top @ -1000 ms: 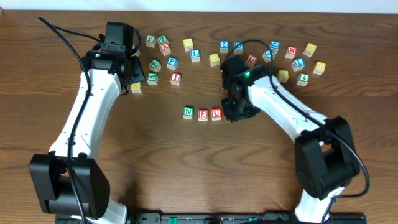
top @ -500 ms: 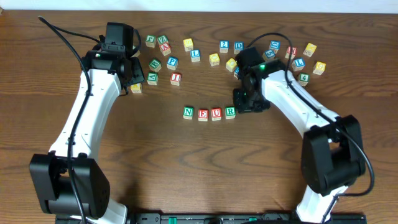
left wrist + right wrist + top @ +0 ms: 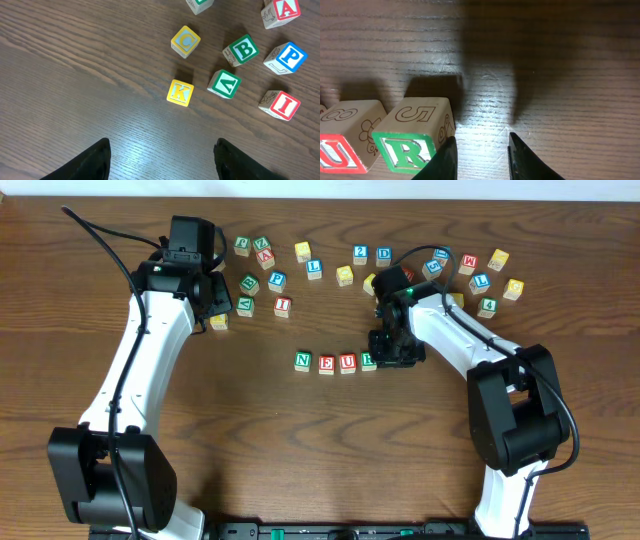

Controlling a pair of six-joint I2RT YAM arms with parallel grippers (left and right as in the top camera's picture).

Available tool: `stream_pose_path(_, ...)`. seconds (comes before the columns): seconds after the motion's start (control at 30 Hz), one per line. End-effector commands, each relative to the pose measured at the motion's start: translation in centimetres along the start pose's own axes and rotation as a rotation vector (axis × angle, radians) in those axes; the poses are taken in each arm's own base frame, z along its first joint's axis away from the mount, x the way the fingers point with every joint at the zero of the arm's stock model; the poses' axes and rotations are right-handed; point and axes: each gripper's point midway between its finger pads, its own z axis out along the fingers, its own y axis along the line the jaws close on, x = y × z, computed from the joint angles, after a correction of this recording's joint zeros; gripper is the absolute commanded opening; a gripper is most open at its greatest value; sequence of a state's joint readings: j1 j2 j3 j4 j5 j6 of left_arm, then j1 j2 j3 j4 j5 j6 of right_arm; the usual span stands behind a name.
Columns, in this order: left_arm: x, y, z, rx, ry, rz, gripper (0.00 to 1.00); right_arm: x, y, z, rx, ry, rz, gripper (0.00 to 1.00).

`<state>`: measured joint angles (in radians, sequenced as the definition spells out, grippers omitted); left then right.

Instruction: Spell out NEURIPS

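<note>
1. Dark wood worktop (image 3: 250, 440): N (image 3: 303, 361), E (image 3: 326, 364), U (image 3: 347, 363), R (image 3: 368, 361) in a row at centre; I (image 3: 283, 306) and P (image 3: 277, 280) far left among loose blocks.
2. Right jaws: narrowly parted, empty, low just beside R. Risk: a sideways pull-out nudging R and skewing the row.
3. Left jaws: wide apart, empty, hovering near K (image 3: 180, 93). Risk: bumping P or the green block (image 3: 224, 83) when reaching for I, crowded there.
</note>
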<state>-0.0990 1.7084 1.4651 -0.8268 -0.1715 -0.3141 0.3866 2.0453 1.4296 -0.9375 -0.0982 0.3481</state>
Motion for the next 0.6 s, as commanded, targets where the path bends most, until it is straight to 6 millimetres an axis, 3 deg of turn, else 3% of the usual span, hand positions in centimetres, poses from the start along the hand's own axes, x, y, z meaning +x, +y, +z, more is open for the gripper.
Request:
stream_pose_path(0.0,-0.3,0.4,0.2,-0.022,-0.004,-0.008,0.65,0.1,0.3,0.2,-0.01,0.004,-0.011,0.28)
stream_pose_path(0.57,-0.3,0.4,0.2,-0.022,-0.005,-0.008,0.65,0.3,2.1,0.4,-0.015,-0.011,-0.144,0.29)
